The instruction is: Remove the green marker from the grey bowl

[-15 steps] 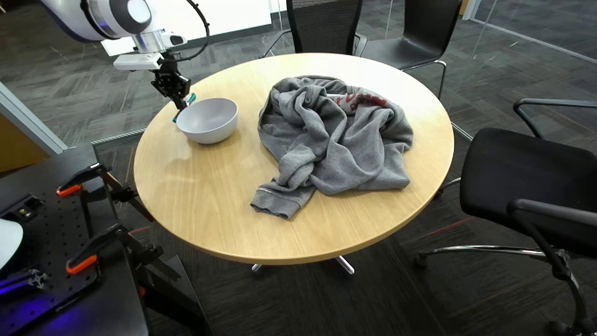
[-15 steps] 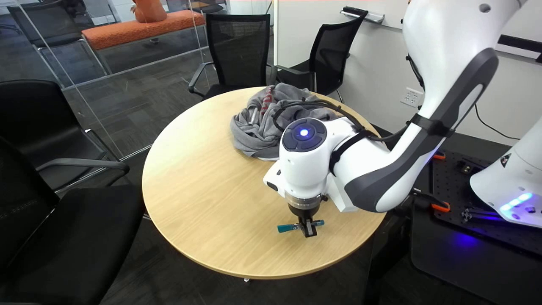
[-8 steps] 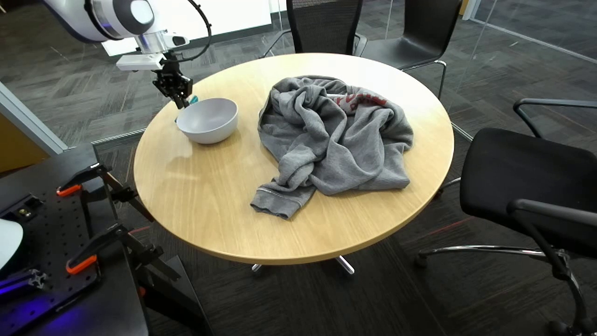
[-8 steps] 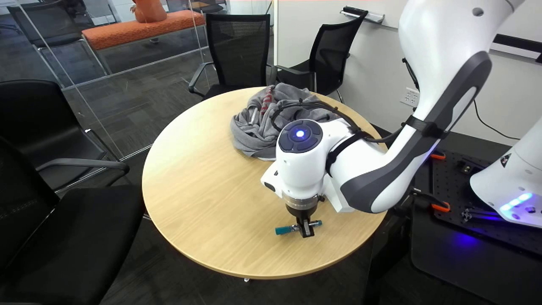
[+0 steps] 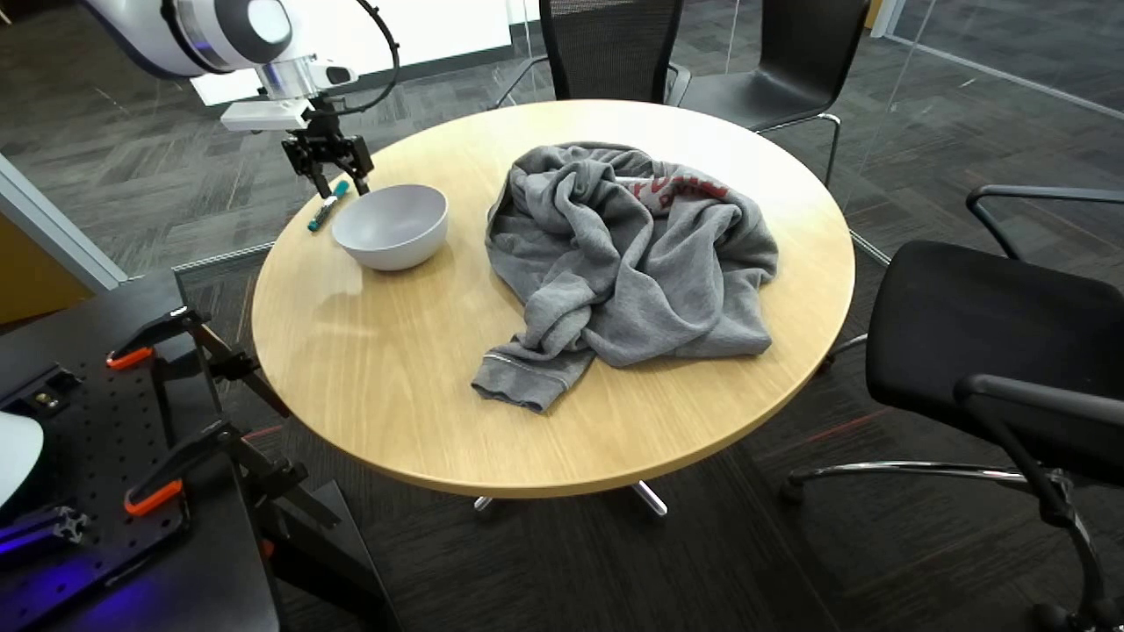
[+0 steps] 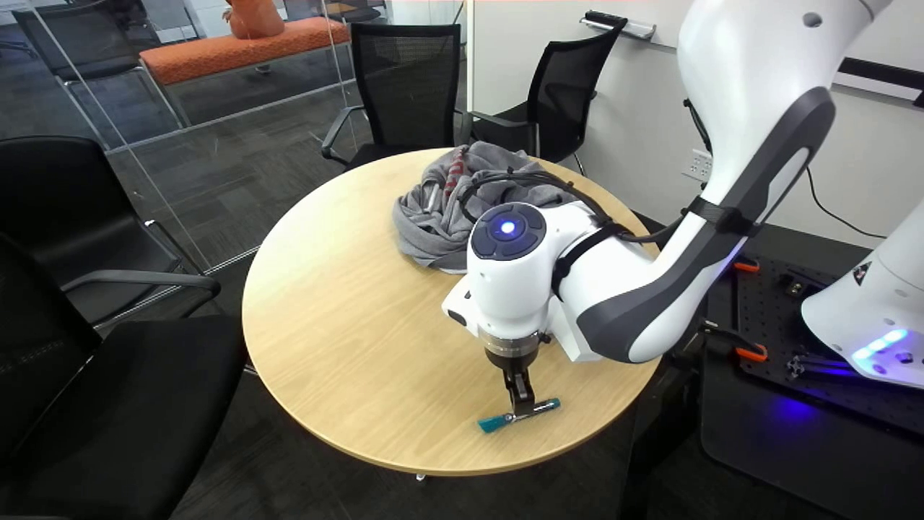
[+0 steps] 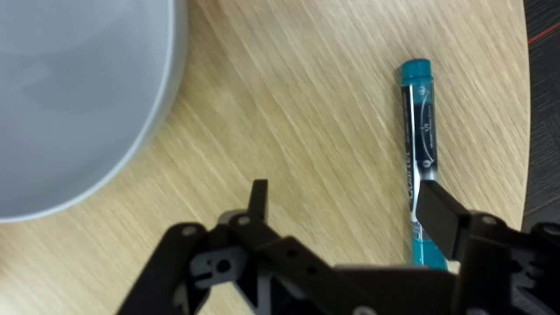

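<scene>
Hand (image 7: 343,194), fingers (image 7: 437,214) standing wide apart, is hanging low over the round wood-grained surface (image 5: 395,377). Grey garment (image 5: 650,290), its red lettering (image 5: 702,188) illegible, is lying crumpled. Grey bowl (image 5: 395,256) is resting upright, nearer the hand. Green marker (image 7: 420,131), labelled "Quartet", is lying on the surface beside the bowl, partly hidden by one finger.

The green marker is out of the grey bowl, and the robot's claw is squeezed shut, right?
Not quite: the claw isn't shut. It's open, and the wrist view shows its two fingers spread wide apart. The green marker is out of the grey bowl, just as you said.
</scene>
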`<state>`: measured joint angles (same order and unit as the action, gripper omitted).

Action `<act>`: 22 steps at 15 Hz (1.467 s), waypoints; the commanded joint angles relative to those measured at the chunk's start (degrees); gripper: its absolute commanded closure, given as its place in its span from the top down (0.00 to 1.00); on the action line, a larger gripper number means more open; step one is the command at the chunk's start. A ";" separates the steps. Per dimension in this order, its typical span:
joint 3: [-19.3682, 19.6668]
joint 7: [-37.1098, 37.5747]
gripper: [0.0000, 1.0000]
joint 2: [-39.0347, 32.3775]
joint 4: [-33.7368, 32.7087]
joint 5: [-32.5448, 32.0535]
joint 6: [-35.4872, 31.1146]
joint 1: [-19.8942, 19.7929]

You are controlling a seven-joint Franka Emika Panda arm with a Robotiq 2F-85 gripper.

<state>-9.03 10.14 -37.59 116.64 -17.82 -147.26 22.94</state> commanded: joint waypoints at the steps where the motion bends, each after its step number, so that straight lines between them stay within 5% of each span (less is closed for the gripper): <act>1: 0.45 -2.26 1.00 -0.58 -1.74 1.03 2.24 0.54; 10: 1.39 0.38 1.00 4.22 2.30 -0.77 1.37 3.00; 22: 2.34 9.11 1.00 23.29 16.07 -9.55 0.23 5.34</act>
<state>-6.73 16.42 -20.37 127.84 -25.01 -147.14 28.26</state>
